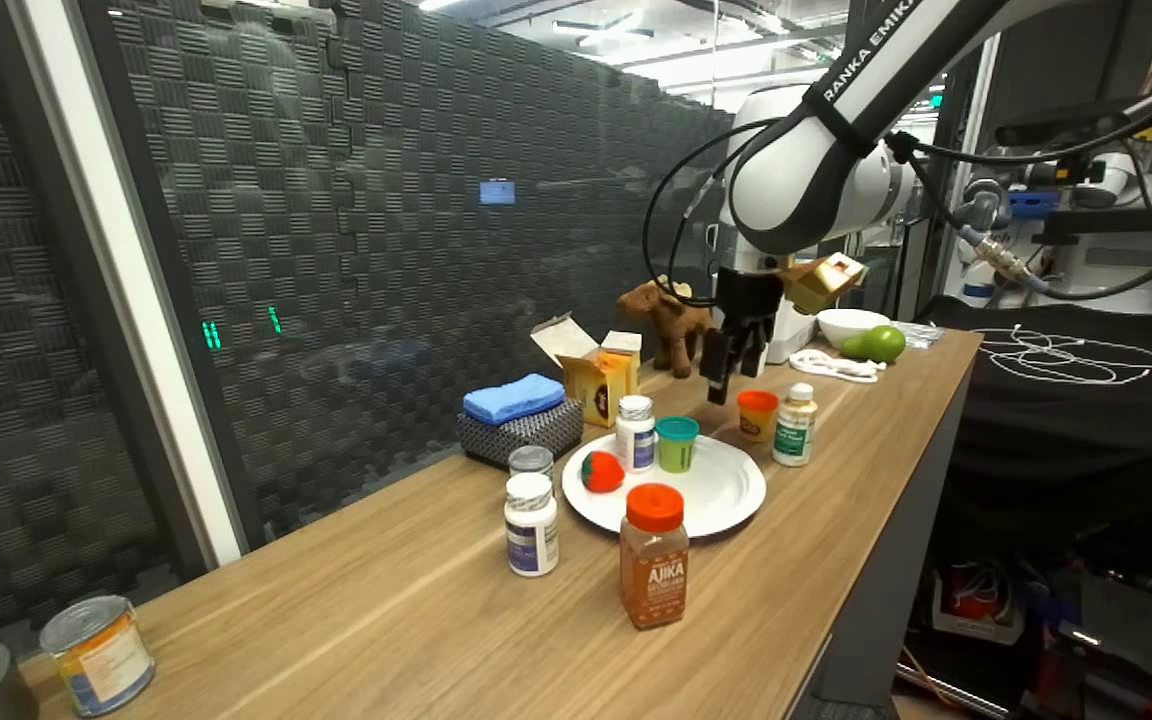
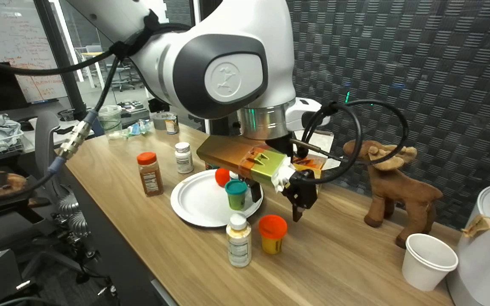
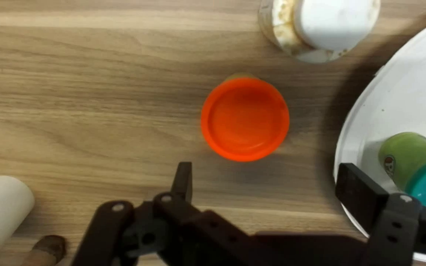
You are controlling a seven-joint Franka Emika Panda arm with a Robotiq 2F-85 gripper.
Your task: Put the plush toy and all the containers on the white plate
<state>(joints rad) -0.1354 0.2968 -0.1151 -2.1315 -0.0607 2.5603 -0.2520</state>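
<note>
Right, I have the jaws spread wide with nothing between them, hanging above the worktop (image 1: 386,610) near the orange-lidded tub (image 3: 245,120), which I judge to be my pick. It stands upright just outside the white plate (image 2: 202,199). In the wrist view it lies a little off-centre across the gap, away from the plate, and beyond the tips, so I'd line up over it before dropping, then close with both sides low on its body rather than on the lid. I'd mind the plate side: there the jaws overlap the rim in that view, close to the green tub (image 1: 676,457) already on the plate, and a careless descent could knock it or pin the rim. The white-capped bottle (image 2: 239,246) is near too, so I'd lift straight up before crossing. The plush moose (image 2: 398,187), which I take for the task's toy, stands on the worktop, well apart from the plate.

As for lettering, AJIKA reads plainly on the red-capped jar (image 1: 654,565), off the plate. Along the arm (image 1: 806,185) I make out RANKA EMIKA. The white bottle (image 1: 635,440) standing on the plate wears a purple-and-white label too small for me to read, as is the mark on the orange-lidded tub.
</note>
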